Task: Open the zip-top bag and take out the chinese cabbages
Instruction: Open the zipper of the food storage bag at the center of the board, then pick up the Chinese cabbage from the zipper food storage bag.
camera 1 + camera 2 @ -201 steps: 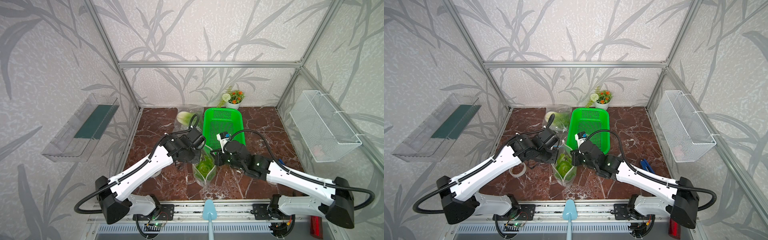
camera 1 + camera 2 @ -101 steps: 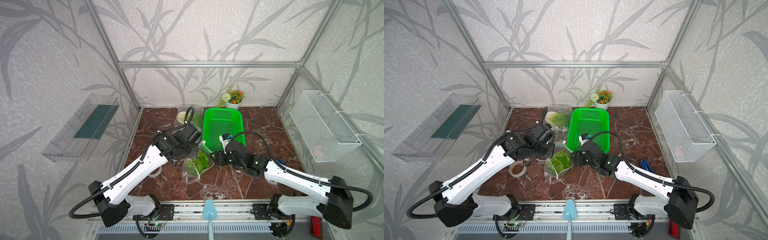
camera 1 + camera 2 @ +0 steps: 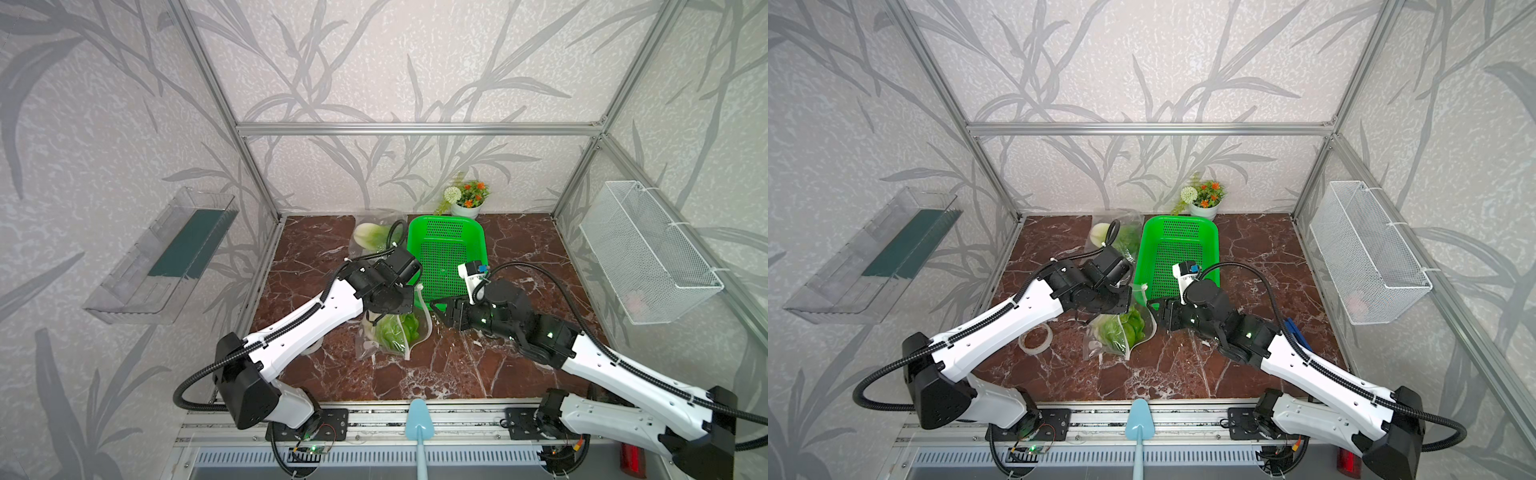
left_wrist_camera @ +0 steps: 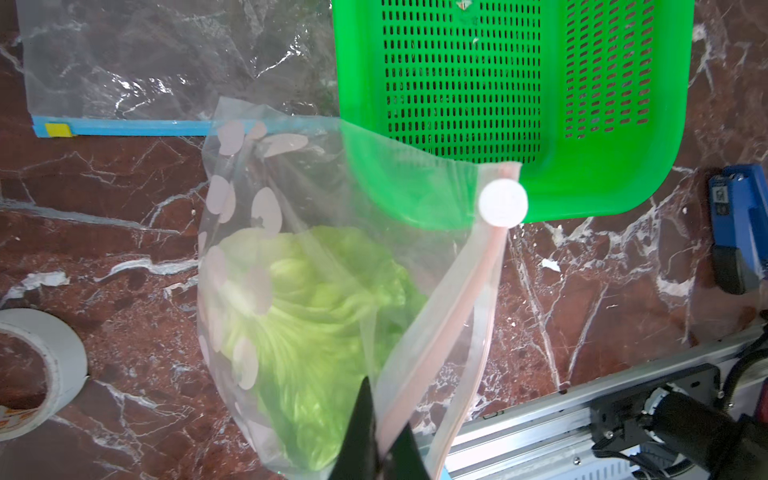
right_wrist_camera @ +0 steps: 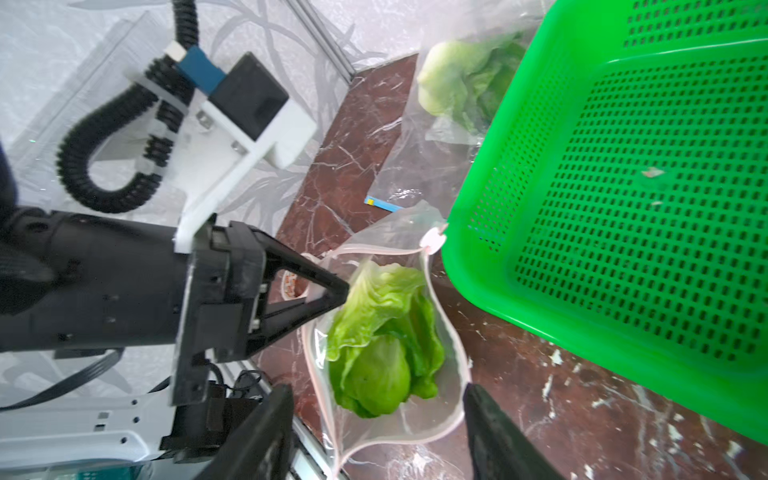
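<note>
Right wrist view: a clear zip-top bag stands on the brown marble tabletop with its mouth gaping, just beside the green basket. One chinese cabbage sits inside the bag, crinkly green leaves towards the opening. The left gripper is closed, pinching the bag's pink rim. The right gripper has its fingers spread, one on each side of the mouth, gripping nothing. In a top view, a second chinese cabbage lies in another clear bag at the back of the table, beside the basket on the left arm's side.
</note>
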Robot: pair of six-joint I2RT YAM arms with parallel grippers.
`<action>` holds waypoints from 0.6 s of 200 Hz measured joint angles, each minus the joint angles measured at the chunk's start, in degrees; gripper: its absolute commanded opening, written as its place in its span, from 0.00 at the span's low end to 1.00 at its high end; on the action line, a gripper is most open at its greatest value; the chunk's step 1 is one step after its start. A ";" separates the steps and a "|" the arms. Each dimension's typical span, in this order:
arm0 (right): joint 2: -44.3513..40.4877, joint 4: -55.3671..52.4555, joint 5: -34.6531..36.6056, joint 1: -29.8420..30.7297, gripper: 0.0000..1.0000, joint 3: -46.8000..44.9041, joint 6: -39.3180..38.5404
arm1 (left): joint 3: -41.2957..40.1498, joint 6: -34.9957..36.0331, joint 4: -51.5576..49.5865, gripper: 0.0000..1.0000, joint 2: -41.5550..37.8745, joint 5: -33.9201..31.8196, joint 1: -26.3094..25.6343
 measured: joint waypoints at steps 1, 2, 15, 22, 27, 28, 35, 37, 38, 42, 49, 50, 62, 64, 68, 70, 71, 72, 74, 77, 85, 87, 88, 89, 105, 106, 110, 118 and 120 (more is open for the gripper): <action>0.13 0.26 -0.22 0.04 0.55 -0.11 0.31 | -0.02 -0.04 0.02 0.00 -0.02 0.02 0.00; 0.24 0.39 -0.39 0.09 0.55 -0.17 0.33 | -0.04 -0.17 0.11 0.00 -0.02 0.02 -0.02; 2.19 2.05 -2.23 0.72 0.54 -1.05 2.40 | -0.55 -1.33 1.11 0.00 -0.48 0.13 0.00; 3.37 2.89 -3.06 1.09 0.53 -1.70 3.56 | -1.01 -1.84 1.53 0.00 -0.92 0.13 0.00; 4.07 3.37 -3.65 1.27 0.53 -2.23 4.22 | -1.31 -2.32 1.81 0.00 -1.29 0.11 0.00; 4.15 3.43 -3.78 1.29 0.53 -2.32 4.33 | -1.42 -2.47 1.92 0.00 -1.42 0.11 0.00; 5.05 4.13 -4.52 1.53 0.53 -3.17 5.18 | -1.99 -2.95 2.51 0.00 -2.01 0.07 0.00; 5.33 4.42 -4.83 1.55 0.54 -3.43 5.62 | -2.21 -3.15 2.67 0.00 -2.23 0.07 0.02; 5.42 4.48 -4.92 1.55 0.55 -3.52 5.75 | -2.34 -3.32 2.84 0.00 -2.38 0.04 0.04; 5.86 4.74 -5.40 1.57 0.56 -3.93 6.19 | -2.75 -3.54 3.21 0.00 -2.78 0.02 0.04; 6.67 4.94 -6.01 1.75 0.60 -4.46 6.93 | -3.48 -4.15 3.78 0.00 -3.50 -0.04 0.04; 6.84 4.98 -6.12 1.77 0.61 -4.55 7.32 | -3.56 -4.24 3.85 0.00 -3.58 -0.07 0.04; 8.22 5.05 -7.15 1.81 0.65 -4.74 8.11 | -4.61 -5.03 4.68 0.00 -4.76 -0.24 0.04; 8.48 5.14 -7.30 1.84 0.66 -4.74 8.28 | -4.70 -5.18 4.72 0.00 -4.87 -0.24 0.04; 8.90 5.31 -7.58 1.84 0.67 -4.74 8.48 | -4.92 -5.33 4.94 0.00 -5.20 -0.33 0.04; 9.11 5.40 -7.72 1.86 0.68 -4.74 8.83 | -4.98 -5.49 4.98 0.00 -5.33 -0.37 0.04; 9.18 5.44 -7.80 1.86 0.69 -4.74 8.85 | -5.01 -5.53 5.01 0.00 -5.35 -0.37 0.04; 9.31 5.49 -7.91 1.86 0.69 -4.74 8.81 | -5.05 -5.57 5.05 0.00 -5.44 -0.42 0.04; 9.42 5.57 -7.96 1.86 0.70 -4.74 8.83 | -5.14 -5.64 5.14 0.00 -5.57 -0.48 0.04; 9.73 5.79 -8.17 1.88 0.71 -4.74 9.22 | -5.25 -5.81 5.27 0.00 -5.73 -0.55 0.04; 10.40 6.36 -8.74 1.88 0.75 -4.76 9.62 | -5.44 -6.21 5.60 0.00 -6.05 -0.72 0.04; 10.58 6.54 -8.83 1.86 0.75 -4.76 9.66 | -5.46 -6.27 5.70 0.00 -6.12 -0.74 0.04; 10.64 6.60 -8.87 1.86 0.76 -4.76 9.70 | -5.51 -6.29 5.79 0.00 -6.16 -0.76 0.04; 10.71 6.64 -8.94 1.88 0.76 -4.76 9.77 | -5.53 -6.34 5.81 0.00 -6.19 -0.76 0.04; 12.07 7.76 -9.99 1.86 0.82 -4.74 10.54 | -5.95 -6.91 6.62 0.00 -6.60 -0.83 0.04; 12.20 7.85 -10.03 1.86 0.83 -4.74 10.47 | -5.97 -6.95 6.64 0.00 -6.60 -0.83 0.04; 12.50 8.02 -10.21 1.88 0.83 -4.74 10.67 | -6.14 -7.06 6.86 0.00 -6.71 -0.83 0.04; 13.29 8.37 -10.64 1.88 0.86 -4.74 10.80 | -6.45 -7.34 7.26 0.00 -6.82 -0.83 0.04; 13.49 8.41 -10.80 1.88 0.86 -4.74 10.78 | -6.49 -7.41 7.30 0.00 -6.84 -0.83 0.04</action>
